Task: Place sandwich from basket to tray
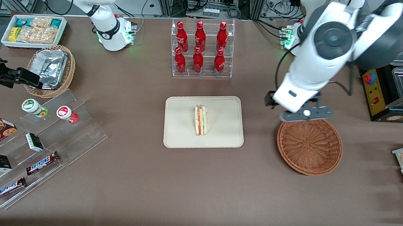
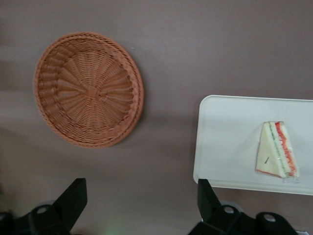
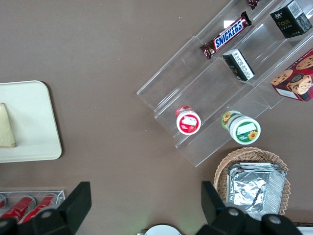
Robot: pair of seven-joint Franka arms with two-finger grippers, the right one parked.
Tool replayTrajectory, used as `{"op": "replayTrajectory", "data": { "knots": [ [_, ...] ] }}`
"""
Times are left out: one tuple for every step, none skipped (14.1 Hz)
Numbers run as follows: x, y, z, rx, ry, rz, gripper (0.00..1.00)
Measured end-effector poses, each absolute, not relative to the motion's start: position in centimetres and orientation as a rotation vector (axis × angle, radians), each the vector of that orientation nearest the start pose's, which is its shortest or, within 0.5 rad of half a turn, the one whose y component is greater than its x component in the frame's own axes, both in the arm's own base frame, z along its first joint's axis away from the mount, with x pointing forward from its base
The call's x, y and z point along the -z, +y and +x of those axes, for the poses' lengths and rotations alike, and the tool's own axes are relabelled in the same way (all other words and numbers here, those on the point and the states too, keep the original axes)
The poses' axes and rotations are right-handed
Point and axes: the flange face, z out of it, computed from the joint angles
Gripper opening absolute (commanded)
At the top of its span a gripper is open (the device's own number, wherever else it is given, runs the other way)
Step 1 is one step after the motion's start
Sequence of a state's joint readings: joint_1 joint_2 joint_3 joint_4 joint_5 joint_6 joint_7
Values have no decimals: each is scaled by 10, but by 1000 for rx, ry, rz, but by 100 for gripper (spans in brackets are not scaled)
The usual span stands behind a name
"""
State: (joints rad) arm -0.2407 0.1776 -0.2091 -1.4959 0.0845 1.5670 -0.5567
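Wrapped sandwich (image 1: 201, 120) on tray (image 1: 220, 142); tool (image 2: 139, 198) open, above table.

The sandwich (image 1: 201, 120) lies on the tray (image 1: 220, 142), near its middle, touching nothing else. The tray sits mid-table, nearer the front camera than the rack of bottles (image 1: 201, 49). The basket (image 1: 309, 146) rests on the table beside the tray, toward the working arm's end, well apart from it, with nothing in it. The gripper (image 2: 142, 205) hangs above the table, fingers spread wide with nothing between them, beside the basket's rim and farther from the front camera than the basket. A stepped display stand (image 1: 43, 144) with snack items lies toward the parked arm's end.
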Motion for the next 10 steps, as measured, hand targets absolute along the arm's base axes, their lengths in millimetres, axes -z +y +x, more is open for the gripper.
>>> {"op": "replayTrajectory", "data": {
  "knots": [
    [-564, -230, 552, -108, -144, -3048, 99],
    [-568, -217, 551, -119, -126, -3051, 99],
    [-572, -204, 551, -130, -111, -3049, 99],
    [-575, -189, 551, -139, -96, -3047, 99],
    [-579, -174, 551, -149, -75, -3047, 99],
    [-582, -159, 551, -158, -58, -3048, 99],
    [-585, -147, 549, -170, -40, -3050, 99],
    [-587, -136, 548, -178, -21, -3058, 99],
    [-590, -124, 546, -184, -1, -3071, 99],
    [-592, -110, 544, -186, 9, -3084, 99]
  ]
}}
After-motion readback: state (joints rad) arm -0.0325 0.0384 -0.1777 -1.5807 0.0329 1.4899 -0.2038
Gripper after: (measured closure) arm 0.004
